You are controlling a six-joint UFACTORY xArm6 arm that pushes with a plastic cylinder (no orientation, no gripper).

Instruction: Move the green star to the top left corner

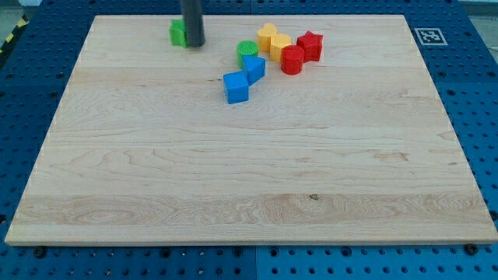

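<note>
The green star lies near the top edge of the wooden board, left of centre, partly hidden behind my rod. My tip rests on the board right against the star's right side. The board's top left corner lies further to the view's left of the star.
A cluster sits right of the tip: a green cylinder, two blue blocks, two yellow blocks, a red cylinder and a red star. A marker tag lies off the board's top right corner.
</note>
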